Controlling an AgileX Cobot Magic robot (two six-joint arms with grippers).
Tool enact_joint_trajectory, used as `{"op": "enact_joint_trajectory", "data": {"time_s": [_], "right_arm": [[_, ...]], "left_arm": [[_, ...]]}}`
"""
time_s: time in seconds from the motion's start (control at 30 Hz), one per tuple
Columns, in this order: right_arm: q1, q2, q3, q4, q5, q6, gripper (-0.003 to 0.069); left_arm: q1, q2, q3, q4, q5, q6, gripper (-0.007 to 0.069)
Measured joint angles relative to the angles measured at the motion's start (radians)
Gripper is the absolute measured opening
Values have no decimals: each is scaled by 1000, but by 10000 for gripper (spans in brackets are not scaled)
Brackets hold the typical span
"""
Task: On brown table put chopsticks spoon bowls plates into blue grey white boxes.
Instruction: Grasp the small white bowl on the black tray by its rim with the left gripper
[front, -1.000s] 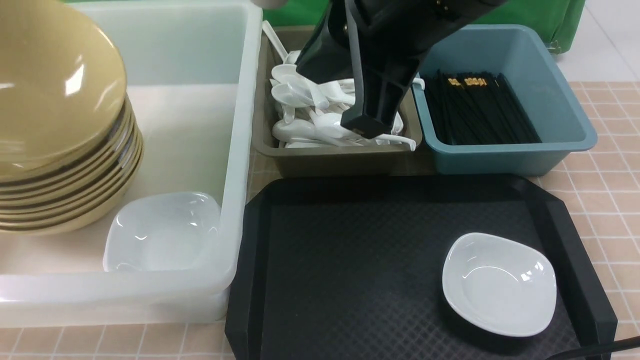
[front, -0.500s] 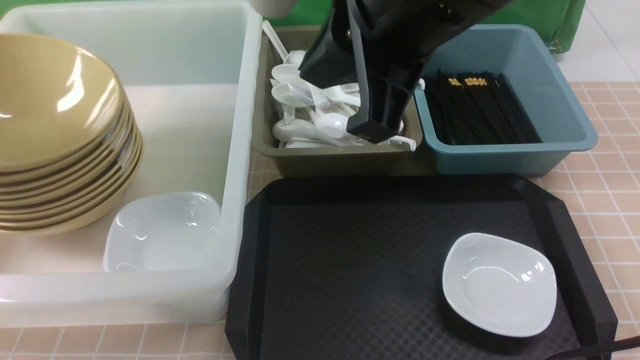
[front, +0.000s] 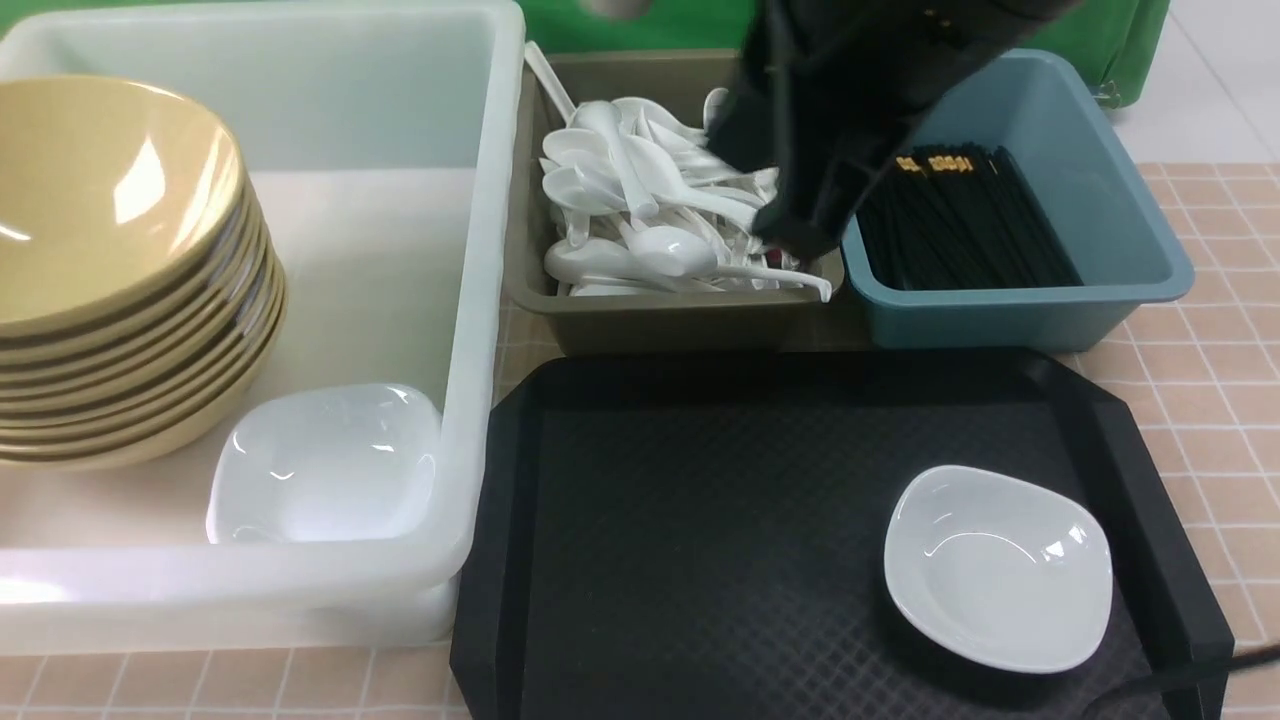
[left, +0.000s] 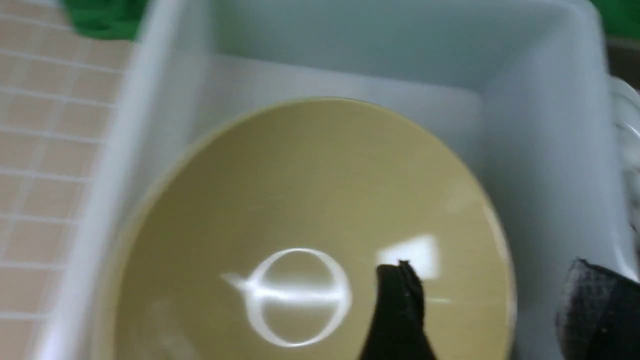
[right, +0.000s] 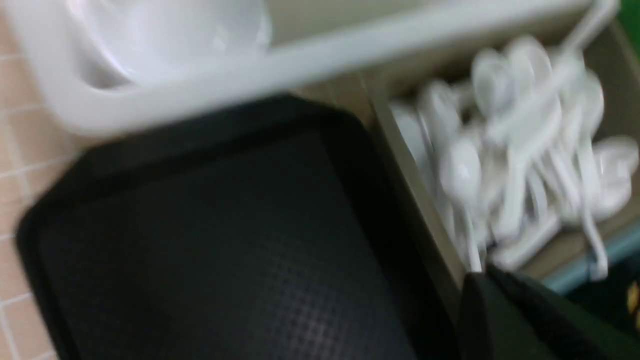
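Right gripper (front: 800, 235): black and blurred, jaws closed with nothing seen in them, upper centre of the front view.
Left gripper (left: 492, 280): fingers apart, holding nothing, above the top glossy mustard-tan round bowl (left: 300, 240).
Risk, near: the small glossy white rounded-square dish (front: 1000, 565) looks slick and shallow. Closed jaws would likely shove it across the black textured tray (front: 700, 520).
Risk, far: a low swing could clip the grey-brown plastic bin (front: 660, 320) of white spoons (front: 640, 220), or the teal-blue bin (front: 1000, 315) of black chopsticks (front: 960, 230).
Dish versus right gripper: lower right of the frame, well apart, nearer the camera.

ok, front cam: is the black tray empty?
No, one small white plate sits on the black tray, toward its right side.
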Motion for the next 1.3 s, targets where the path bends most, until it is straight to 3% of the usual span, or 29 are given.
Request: {"op": "enact_joint_trajectory", "data": {"time_s": [0.03,0.07,0.13,0.2,0.47,0.6,0.77,1.0,1.13,1.3], "right_arm": [[-32,0,23,-5,13,29,47],[-38,0,28,-6,15,35,47],[-113,-1,101,-14,51,115,48],[-151,-9,163,-20,55,155,48],[-177,-195,447,-26,59,241,48],[-177,-291,524,-32,58,267,48],[-177,-438,608,-43,58,289,48],[-177,-559,692,-45,33,291,48],[-177,-564,714,-49,26,290,48],[-177,-564,733,-49,-15,286,48]], "left_arm": [[-80,8,14,13,1,14,251],[-96,14,17,16,1,16,239],[-304,64,50,43,2,50,90],[-435,109,61,54,1,79,29],[-855,335,64,63,-124,118,1],[-969,415,64,77,-205,82,8],[-1087,525,64,86,-325,62,99],[-1123,624,64,11,-474,61,396],[-1122,667,64,-45,-551,61,515],[-1122,704,64,-117,-577,69,508]]}}
